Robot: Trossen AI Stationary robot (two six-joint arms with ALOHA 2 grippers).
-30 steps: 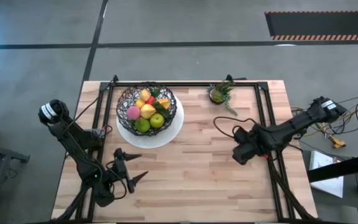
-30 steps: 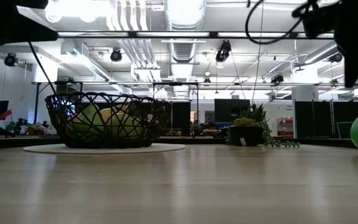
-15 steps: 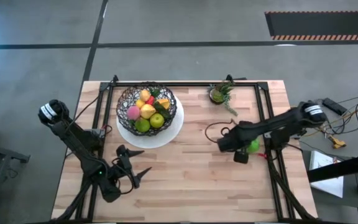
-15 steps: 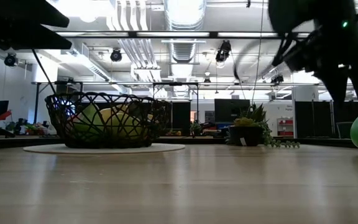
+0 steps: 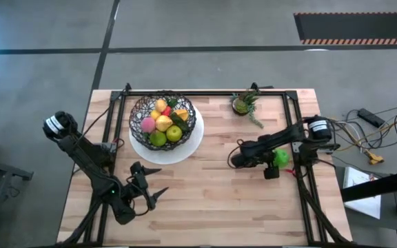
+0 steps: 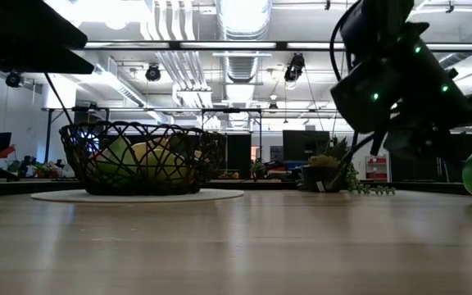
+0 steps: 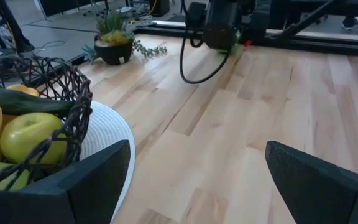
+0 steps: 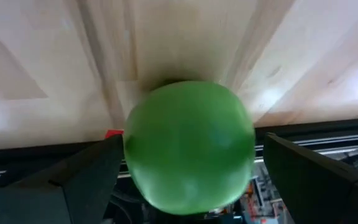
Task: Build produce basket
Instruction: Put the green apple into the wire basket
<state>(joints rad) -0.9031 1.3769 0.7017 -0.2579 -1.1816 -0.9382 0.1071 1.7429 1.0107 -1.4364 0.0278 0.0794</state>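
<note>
Resting at right-centre of the high view, the green apple point(image 5: 280, 158) sits on the tabletop point(image 5: 212, 200); the right pincer point(image 5: 276, 164) has closed in, spread wide around it. Basket point(image 5: 163, 118) upper left awaits; left pincer point(image 5: 154, 184) idles wide, lower left.

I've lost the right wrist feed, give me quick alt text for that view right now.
A round green fruit fills the centre of the view, resting on the light wooden table near its dark edge rail. The right gripper is open, one dark finger on each side of the fruit, not visibly touching it.
</note>
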